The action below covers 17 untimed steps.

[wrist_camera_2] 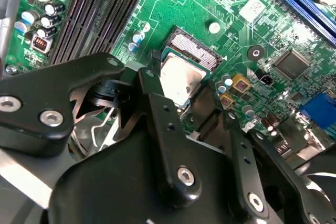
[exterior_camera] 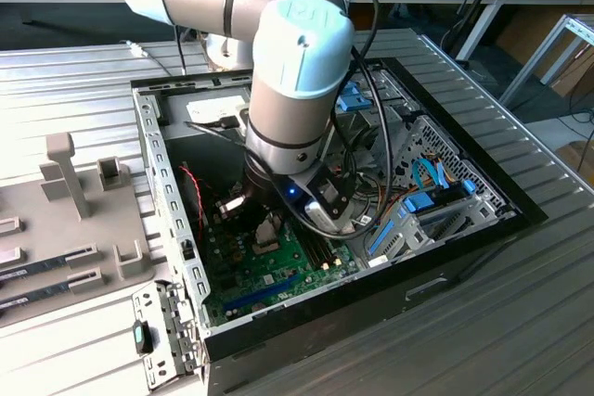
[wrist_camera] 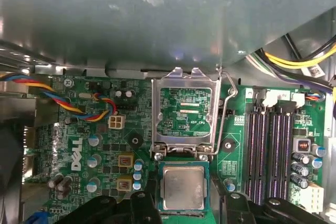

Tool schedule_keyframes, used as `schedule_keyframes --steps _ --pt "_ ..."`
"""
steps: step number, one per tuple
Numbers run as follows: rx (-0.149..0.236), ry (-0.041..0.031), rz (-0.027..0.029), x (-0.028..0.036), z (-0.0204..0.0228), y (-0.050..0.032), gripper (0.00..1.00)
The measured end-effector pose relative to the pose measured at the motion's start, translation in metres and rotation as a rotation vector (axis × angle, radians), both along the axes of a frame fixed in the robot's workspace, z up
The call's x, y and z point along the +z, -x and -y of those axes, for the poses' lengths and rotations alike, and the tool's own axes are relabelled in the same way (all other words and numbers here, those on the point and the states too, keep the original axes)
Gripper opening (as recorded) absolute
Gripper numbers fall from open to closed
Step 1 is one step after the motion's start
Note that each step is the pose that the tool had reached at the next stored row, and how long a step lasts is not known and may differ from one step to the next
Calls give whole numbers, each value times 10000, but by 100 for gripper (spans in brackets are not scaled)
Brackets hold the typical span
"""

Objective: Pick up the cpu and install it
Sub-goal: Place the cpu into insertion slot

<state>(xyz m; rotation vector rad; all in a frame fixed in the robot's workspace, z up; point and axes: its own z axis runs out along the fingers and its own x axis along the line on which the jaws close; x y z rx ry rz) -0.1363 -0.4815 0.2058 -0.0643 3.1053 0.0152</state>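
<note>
Fingers [wrist_camera: 140, 205] of the black gripper [wrist_camera: 184, 199] pinch the small flat square cpu [wrist_camera: 182, 184], grey-silver lid with a green rim, between them over the open socket [wrist_camera_2: 190, 45] of the green motherboard [wrist_camera: 105, 150], mid-frame inside the open computer case [exterior_camera: 153, 164].

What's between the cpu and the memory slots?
Beside the cpu, a strip of green board carrying one small blue-topped capacitor, in the first wrist view.
</note>
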Motion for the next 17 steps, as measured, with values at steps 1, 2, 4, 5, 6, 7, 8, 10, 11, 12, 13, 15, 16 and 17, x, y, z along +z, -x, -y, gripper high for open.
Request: schedule_keyframes --steps 1,2,4,5,6,7,8,10,11,12,13,15,16,17 --pt "-47 20 -1 -6 0 2 47" --pt "-88 39 0 -12 0 3 47" --pt "-151 127 0 -22 0 6 47" --pt "-178 195 0 -25 0 7 47" --pt "-201 287 -1 -26 0 7 47" --pt "-216 385 -1 -28 0 7 47" --pt "-229 478 1 -31 0 7 47" --pt "-322 600 0 -41 0 7 47" --pt "-429 605 -3 -45 0 6 47" --pt "-544 607 -6 -48 0 7 47" --pt "-646 607 -9 -51 -1 7 47" --pt "-773 607 -14 -56 -6 7 47" --pt "-793 600 -15 -58 -7 7 47" --pt "-795 594 -14 -59 -11 4 47"
